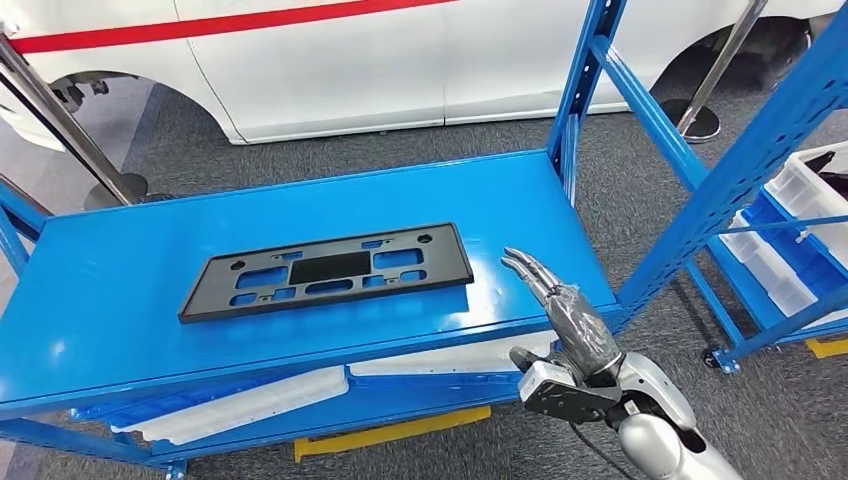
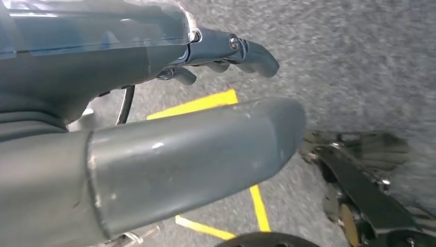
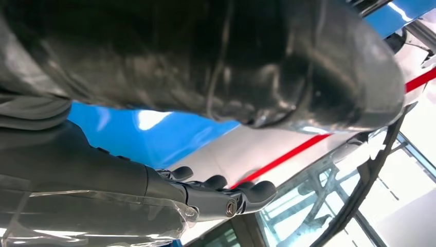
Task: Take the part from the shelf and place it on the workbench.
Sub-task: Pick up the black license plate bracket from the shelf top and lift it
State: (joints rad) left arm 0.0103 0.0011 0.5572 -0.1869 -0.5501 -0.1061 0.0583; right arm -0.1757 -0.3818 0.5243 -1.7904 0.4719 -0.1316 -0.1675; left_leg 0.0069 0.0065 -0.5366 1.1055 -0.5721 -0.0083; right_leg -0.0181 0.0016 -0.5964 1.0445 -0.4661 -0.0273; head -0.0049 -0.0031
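The flat black part (image 1: 327,271) lies on the blue shelf (image 1: 120,300), its long side running left to right. The right hand (image 1: 560,300) is beside it, fingers straight, holding nothing. The left hand (image 2: 154,149) holds nothing too.

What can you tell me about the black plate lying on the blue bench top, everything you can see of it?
The black plate is a long, flat rectangular panel, matte and plastic-looking, like a licence plate holder. It has several rounded slots, small round holes near its corners and a solid darker rectangle at its middle. It lies flat on the blue bench top, slightly askew to the front edge, roughly centred. Nothing touches it; the right robot hand hovers apart from it with fingers extended.
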